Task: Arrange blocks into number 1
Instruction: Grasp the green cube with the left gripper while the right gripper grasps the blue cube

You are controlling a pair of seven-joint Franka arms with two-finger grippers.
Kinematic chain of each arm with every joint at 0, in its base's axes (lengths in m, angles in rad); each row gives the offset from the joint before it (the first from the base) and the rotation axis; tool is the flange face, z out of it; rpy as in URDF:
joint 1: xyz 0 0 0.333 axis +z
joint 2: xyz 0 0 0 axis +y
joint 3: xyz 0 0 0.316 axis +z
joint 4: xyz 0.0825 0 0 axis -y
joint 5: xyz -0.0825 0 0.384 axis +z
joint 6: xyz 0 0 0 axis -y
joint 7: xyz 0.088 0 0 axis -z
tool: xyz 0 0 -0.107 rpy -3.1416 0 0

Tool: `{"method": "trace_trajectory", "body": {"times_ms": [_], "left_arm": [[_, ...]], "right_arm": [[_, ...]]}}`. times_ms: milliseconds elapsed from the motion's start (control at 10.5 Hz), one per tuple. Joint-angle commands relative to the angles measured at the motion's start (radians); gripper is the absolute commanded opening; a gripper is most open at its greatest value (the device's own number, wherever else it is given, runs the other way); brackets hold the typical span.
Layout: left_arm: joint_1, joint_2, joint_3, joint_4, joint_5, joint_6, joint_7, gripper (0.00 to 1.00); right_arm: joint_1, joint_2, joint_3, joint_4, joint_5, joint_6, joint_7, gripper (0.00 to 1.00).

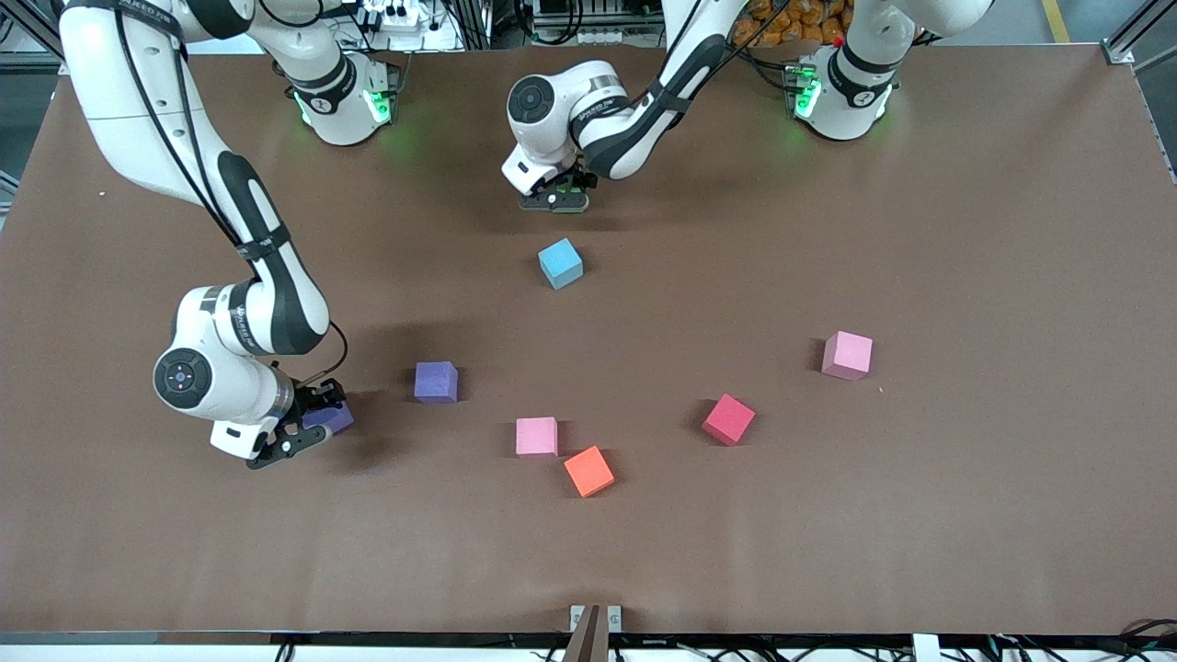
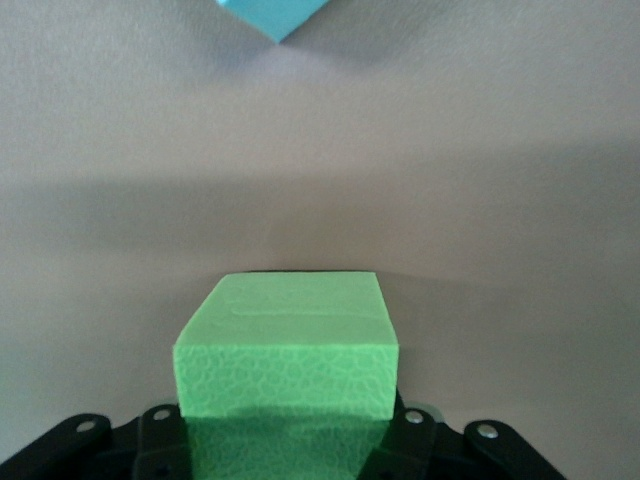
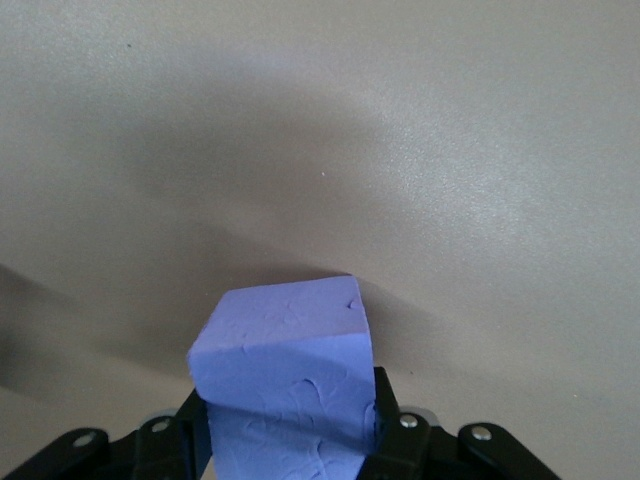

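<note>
Orange cube (image 1: 588, 471): nearest the front camera, not one of the task's blocks; a pale pink cube (image 1: 536, 436) sits just beside it, slightly farther off.
Right gripper (image 1: 313, 428): down at the table toward the right arm's end, clamped on a purple block (image 3: 285, 385). The right wrist view shows the block wedged between the fingers with one corner raised, so it looks tilted in the grip.
Red block (image 1: 728, 419): free on the table (image 1: 965, 515), turned at an angle, toward the left arm's end.
Second purple block (image 1: 436, 382): free, near the right gripper, a little farther from the front camera than the pale pink cube.
Other pale pink cube (image 1: 847, 355): off toward the left arm's end, not for the figure.
Light blue block (image 1: 560, 263): free, near the table's middle.
Left gripper (image 1: 555, 198): low over the table, clenched on a green block (image 2: 288, 345); whether that block rests on the surface or is just lifted is probably not decidable here.
Handling: the blocks look light, matte and foam-like, with crinkled skin, so likely soft enough to dent and unlikely to slip.
Hold: take two opposite flat faces, squarely, with gentle pressure; a corner grip may twist the block.
</note>
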Motion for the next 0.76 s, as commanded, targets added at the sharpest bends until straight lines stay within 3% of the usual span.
{"method": "trace_trajectory", "body": {"times_ms": [0, 669], "left_arm": [[0.001, 0.053, 0.005, 0.077, 0.042, 0.007, 0.026, 0.0], [0.007, 0.081, 0.008, 0.134, 0.035, 0.007, 0.049, 0.0]], "right_arm": [[0.015, -0.027, -0.017, -0.015, 0.007, 0.008, 0.001, 0.63], [0.043, -0.153, -0.018, -0.018, 0.004, -0.005, 0.221, 0.63]]}}
